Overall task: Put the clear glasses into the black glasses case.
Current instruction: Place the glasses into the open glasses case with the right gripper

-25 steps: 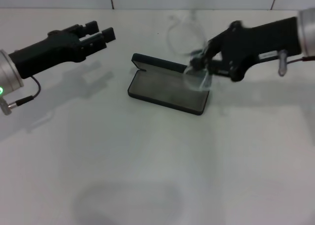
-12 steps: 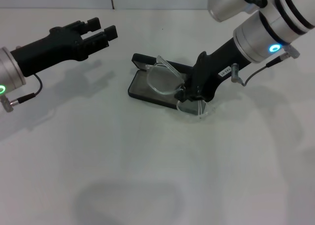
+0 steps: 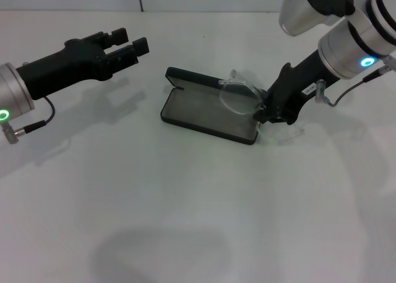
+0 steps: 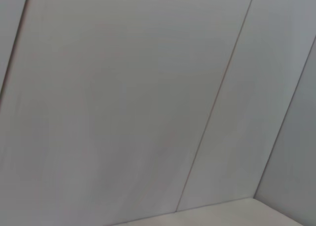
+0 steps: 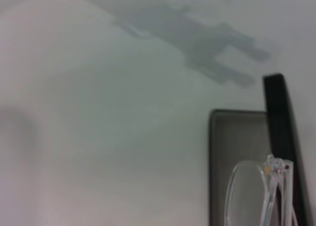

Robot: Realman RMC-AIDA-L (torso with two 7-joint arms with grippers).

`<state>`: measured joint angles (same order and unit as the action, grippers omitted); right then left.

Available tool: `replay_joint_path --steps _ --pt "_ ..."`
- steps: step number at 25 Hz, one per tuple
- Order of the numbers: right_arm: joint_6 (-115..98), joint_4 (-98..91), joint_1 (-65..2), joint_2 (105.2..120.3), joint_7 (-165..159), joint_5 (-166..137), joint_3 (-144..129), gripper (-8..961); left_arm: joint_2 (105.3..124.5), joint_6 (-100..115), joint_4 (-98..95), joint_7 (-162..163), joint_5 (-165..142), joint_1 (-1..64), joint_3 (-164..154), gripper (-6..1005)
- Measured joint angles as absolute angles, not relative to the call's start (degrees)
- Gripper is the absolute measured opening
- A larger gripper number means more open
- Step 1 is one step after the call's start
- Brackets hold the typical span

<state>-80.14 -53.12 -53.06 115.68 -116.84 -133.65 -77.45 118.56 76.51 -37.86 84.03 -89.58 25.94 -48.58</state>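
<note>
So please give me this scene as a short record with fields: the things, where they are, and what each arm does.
case: black glasses case lies open on the white table, grey lining up
glasses: clear glasses tilted over the case's right end, not lying flat inside
right gripper: right gripper at the case's right end, holding the glasses
left gripper: left gripper raised left of the case, open, empty

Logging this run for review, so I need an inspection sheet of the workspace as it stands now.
Surface: white table, bare parts unmarked.
Job's things: black glasses case lies open; clear glasses sit tilted over its right end, not yet lying flat inside.
Clutter: nothing seen.
Grippers: right tool at the case's right end, by the glasses; left tool open, held above the table's left.
Cables: thin black cable at the left wrist.
Surroundings: pale panelled wall.
</note>
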Motion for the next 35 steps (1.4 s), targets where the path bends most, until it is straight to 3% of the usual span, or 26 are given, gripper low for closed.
replay_joint_path --steps 17,26,35 --pt "-75.2 -54.8 -51.7 115.54 -117.6 -136.4 -77.5 108 118.38 76.4 -36.5 84.1 -89.7 26.3 -48.6 639" --pt "-79.4 -66.7 -47.7 115.87 -115.4 -135.5 -79.2 107 118.34 76.4 -36.4 84.0 -90.2 26.4 -48.6 639" --pt "-66.6 -67.5 -47.4 116.00 -114.9 -137.4 -95.0 108 118.30 76.4 -36.3 84.1 -90.4 26.5 -48.5 639"
